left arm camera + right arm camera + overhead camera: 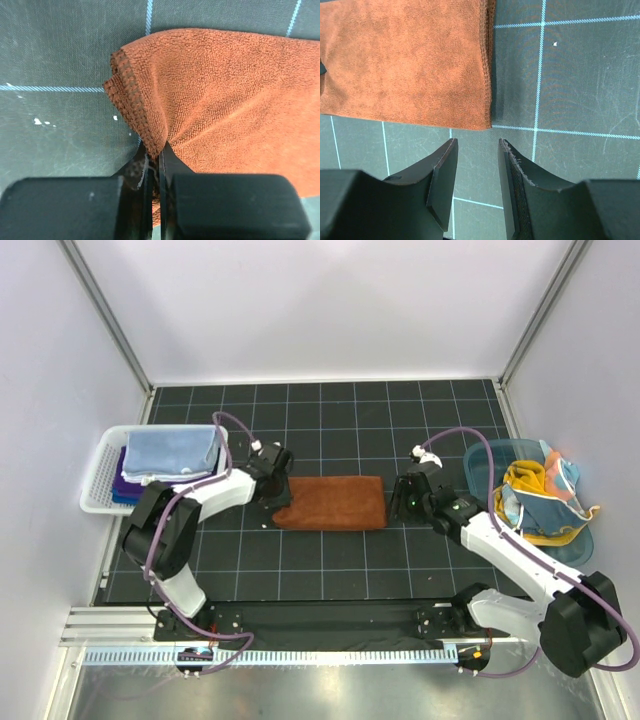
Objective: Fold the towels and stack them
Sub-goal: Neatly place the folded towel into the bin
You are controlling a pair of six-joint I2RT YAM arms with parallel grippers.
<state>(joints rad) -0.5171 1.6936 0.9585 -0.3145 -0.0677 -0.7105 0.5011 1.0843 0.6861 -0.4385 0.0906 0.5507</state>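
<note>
The left pincer (pixel 277 506) is clamped on the rust towel (pixel 335 502). In the left wrist view its jaws are pressed together on the stitched hem at the towel's left end, and the cloth bunches up into a small peak there. The right pincer (pixel 401 502) has its jaws apart and holds nothing. In the right wrist view it hangs over bare grid just beside the towel's right end, near a corner where the doubled edge shows, and it does not touch the cloth.

The rust towel lies as a folded rectangle in the middle of the worktop (pixel 330 410), between the two pincers. The worktop is a black mat ruled with pale grid lines.

At the left edge, a white basket (pixel 97 483) holds a folded blue towel (pixel 170 450) on top of a purple towel (pixel 124 484). At the right, a teal tub (pixel 482 464) holds a loose heap (pixel 545 502) of yellow and pale blue towels. Plain pale walls (pixel 330 300) with metal corner posts close the space in.
</note>
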